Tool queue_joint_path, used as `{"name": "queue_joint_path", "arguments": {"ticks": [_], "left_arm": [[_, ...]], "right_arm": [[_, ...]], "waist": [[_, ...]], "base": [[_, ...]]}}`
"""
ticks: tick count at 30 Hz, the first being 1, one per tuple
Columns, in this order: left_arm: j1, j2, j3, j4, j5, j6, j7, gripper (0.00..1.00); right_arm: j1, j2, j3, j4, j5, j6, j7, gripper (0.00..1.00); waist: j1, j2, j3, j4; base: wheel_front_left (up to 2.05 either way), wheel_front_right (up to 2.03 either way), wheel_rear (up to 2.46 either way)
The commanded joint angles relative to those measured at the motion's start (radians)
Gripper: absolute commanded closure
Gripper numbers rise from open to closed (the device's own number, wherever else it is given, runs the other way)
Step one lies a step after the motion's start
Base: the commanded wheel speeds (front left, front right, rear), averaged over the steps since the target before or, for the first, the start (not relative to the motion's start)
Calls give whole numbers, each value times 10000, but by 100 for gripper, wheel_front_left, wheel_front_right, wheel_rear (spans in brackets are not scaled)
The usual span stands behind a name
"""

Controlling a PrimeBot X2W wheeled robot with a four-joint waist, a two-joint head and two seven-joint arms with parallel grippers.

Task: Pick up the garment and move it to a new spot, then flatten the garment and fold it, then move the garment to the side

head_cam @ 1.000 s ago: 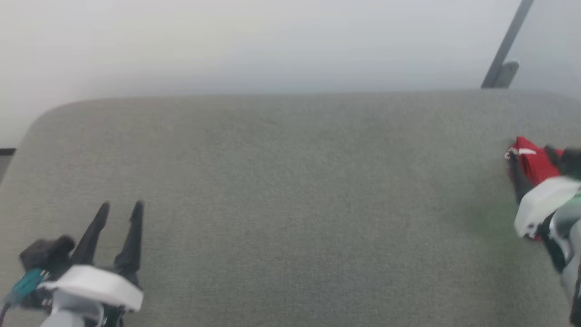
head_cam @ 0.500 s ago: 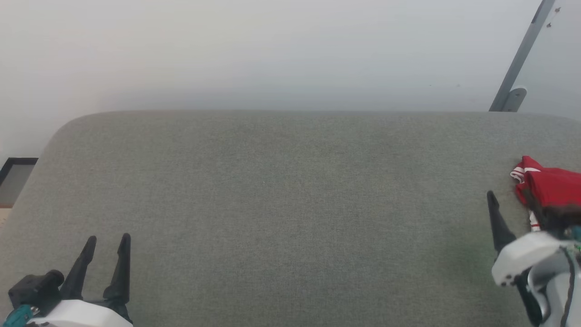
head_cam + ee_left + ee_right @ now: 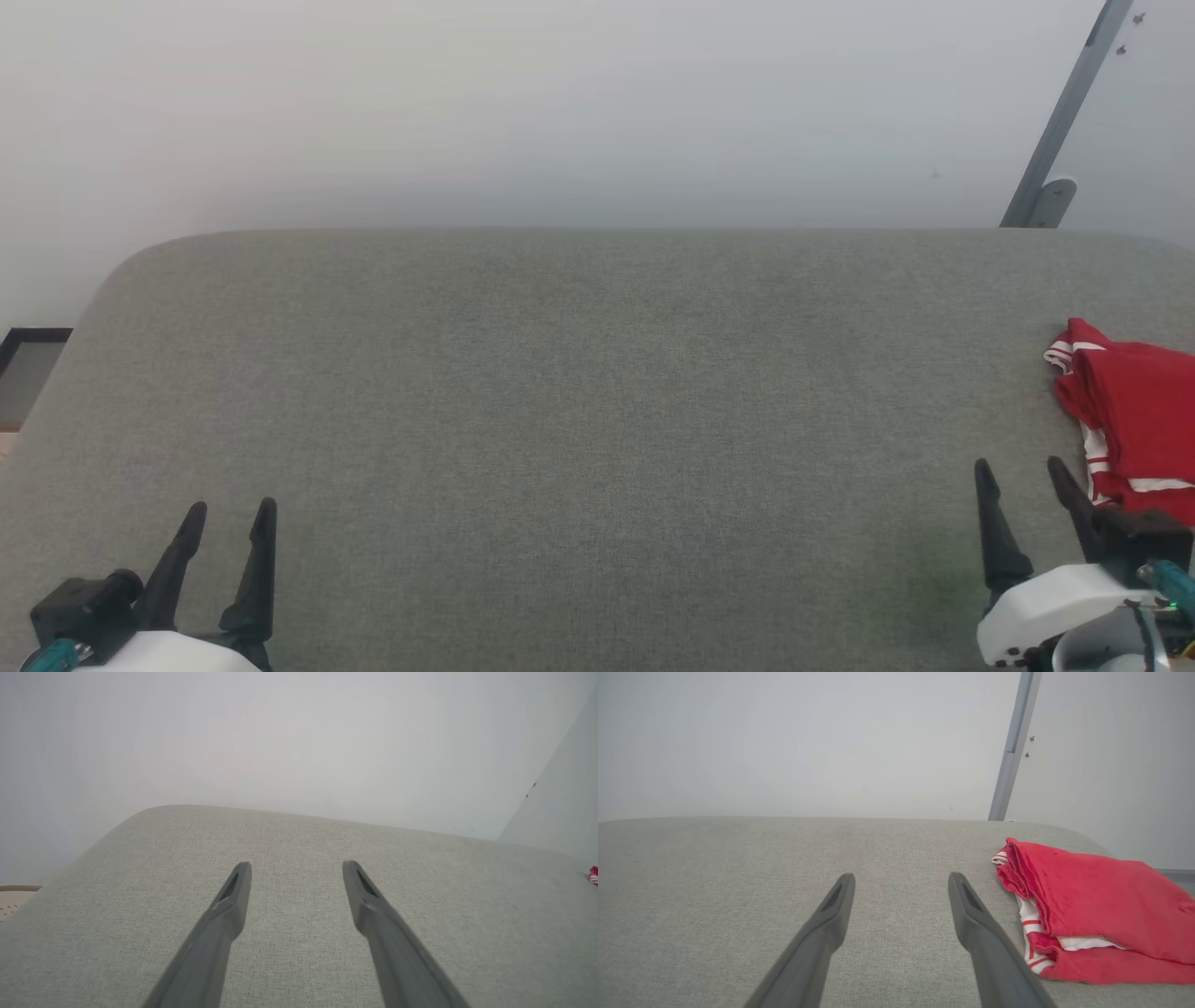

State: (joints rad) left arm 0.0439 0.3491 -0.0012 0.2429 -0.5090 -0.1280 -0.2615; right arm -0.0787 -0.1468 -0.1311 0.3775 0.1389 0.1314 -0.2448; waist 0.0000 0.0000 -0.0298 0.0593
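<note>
Right pincer (image 3: 1019, 464) backed off garment (image 3: 1092, 900); wrist view reveals its striped folds.

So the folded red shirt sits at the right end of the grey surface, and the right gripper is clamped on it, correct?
Not quite. The right gripper is open and holds nothing; the garment lies beside it, outside its fingers, as the right wrist view shows. The rest holds: it is folded at the right end of the grey surface.

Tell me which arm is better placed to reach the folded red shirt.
Right. The right gripper sits open beside the folded red shirt with striped white trim; the left gripper is far across the grey fabric cushion.
</note>
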Motion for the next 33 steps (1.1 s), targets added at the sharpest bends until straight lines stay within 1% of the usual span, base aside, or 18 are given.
{"name": "queue_joint_path", "arguments": {"ticks": [1, 9, 21, 22, 27, 33], "left_arm": [[138, 41, -30, -5, 19, -23, -44, 0], [58, 45, -122, 45, -6, -23, -44, 0], [150, 145, -396, -91, -124, -23, -44, 0], [110, 168, -380, -79, -26, 0, 1, 100], [261, -235, -528, 304, -58, 0, 50, 100], [102, -462, -384, 275, -982, -2, 359, 100]], "right_arm": [[199, 155, -38, -304, -107, -15, 113, 0], [451, 281, -1, -723, -141, -15, 278, 0], [524, 418, -11, -862, -135, -15, 435, 0], [471, 383, -17, -809, -101, 0, 428, 100], [744, 546, -25, -384, -13, 2, 470, 100], [581, 581, -93, -396, 1200, 1, 810, 100]], "waist": [[0, 0, 13, -12], [0, 0, 29, 18], [0, 0, -1, 56], [0, 0, -1, 57], [0, 0, 0, 56], [0, 0, 15, 25]], "base": [[0, 0, 0], [0, 0, 0], [0, 0, 0], [0, 0, 0], [0, 0, 0], [0, 0, 0]]}}
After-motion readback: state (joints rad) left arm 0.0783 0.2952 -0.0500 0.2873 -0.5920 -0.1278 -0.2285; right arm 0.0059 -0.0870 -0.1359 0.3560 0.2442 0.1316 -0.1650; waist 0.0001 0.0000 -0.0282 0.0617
